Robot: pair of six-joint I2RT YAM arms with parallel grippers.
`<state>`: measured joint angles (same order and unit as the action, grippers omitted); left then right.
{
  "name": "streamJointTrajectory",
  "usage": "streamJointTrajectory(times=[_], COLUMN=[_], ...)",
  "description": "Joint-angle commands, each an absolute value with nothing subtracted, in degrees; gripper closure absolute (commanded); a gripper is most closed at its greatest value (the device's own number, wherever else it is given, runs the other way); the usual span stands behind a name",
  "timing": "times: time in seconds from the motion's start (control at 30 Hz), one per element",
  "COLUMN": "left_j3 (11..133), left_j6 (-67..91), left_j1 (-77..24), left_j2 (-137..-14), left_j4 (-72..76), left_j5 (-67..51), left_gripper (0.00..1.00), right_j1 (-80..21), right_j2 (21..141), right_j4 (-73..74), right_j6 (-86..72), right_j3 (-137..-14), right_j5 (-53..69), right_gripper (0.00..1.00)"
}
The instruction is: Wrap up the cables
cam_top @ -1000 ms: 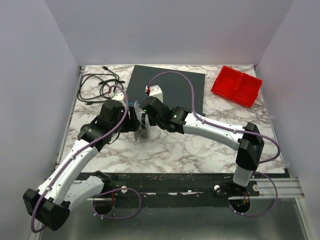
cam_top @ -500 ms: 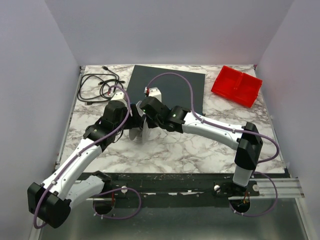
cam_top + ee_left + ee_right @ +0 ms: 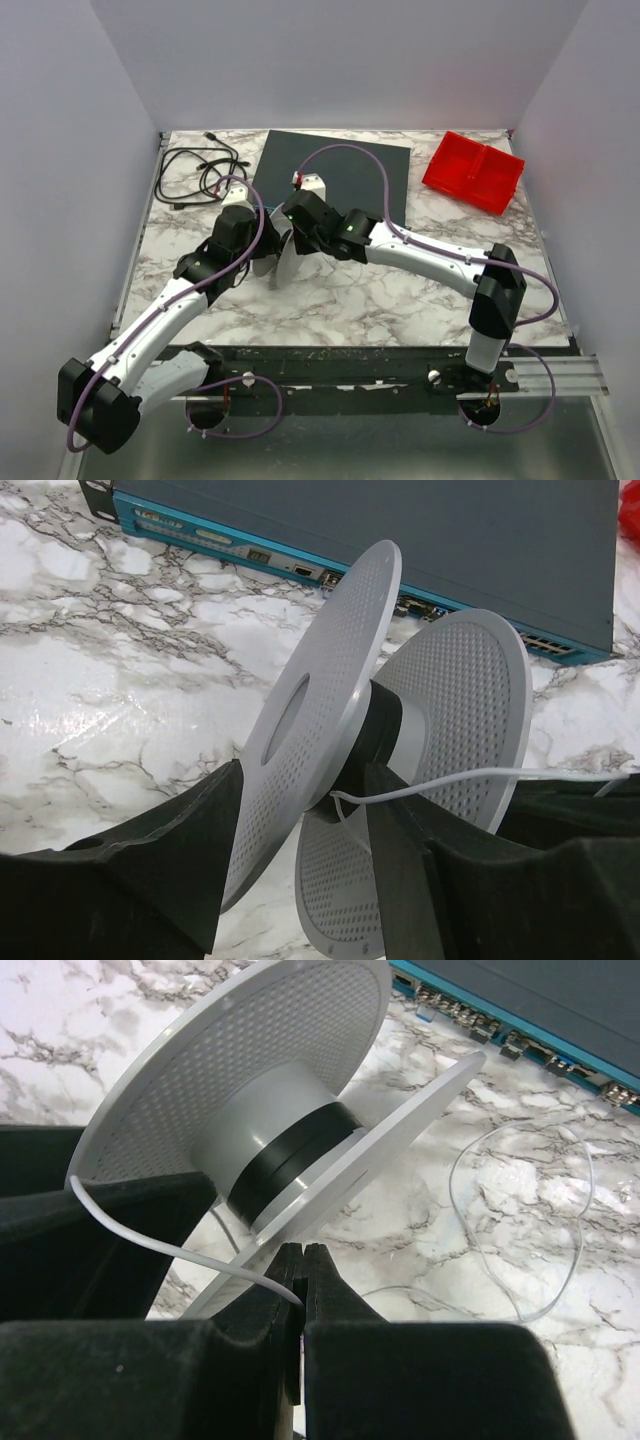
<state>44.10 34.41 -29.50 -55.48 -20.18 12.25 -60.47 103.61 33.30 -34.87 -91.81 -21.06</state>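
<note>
Right gripper point(image 3: 302, 1258): fingers clenched on the thin white cable point(image 3: 230, 1270), just beside the spool point(image 3: 250, 1080). Left gripper point(image 3: 305, 785): grasping a spool flange.

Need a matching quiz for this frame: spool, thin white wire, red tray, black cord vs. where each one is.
1. spool
2. thin white wire
3. red tray
4. black cord

A. far-left corner of the table
B. pinched in the right gripper
C. one flange held in the left gripper
D. far-right part of the table

Pairs: 1-C, 2-B, 3-D, 4-A
</note>
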Motion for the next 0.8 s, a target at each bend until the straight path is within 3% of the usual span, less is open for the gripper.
streamJointTrajectory(times=[0.0,0.77], left_j3=[43.68,44.80], left_j6=[34.81,35.92], left_j1=[-30.06,-30.39], left_j2=[-55.81,-58.24], left_j4=[-18.54,-16.52], left_j5=[13.97,17.32], left_gripper=[0.48,0.53], right_j1=[-58.67,-58.01], right_j2=[105.16,105.55], right_j4=[34.89,31.73], right_j6=[-35.68,-31.71], right_j3=[-91.19,-89.02], right_j5=[-21.43,-13.50], right_gripper=[0.99,0.99])
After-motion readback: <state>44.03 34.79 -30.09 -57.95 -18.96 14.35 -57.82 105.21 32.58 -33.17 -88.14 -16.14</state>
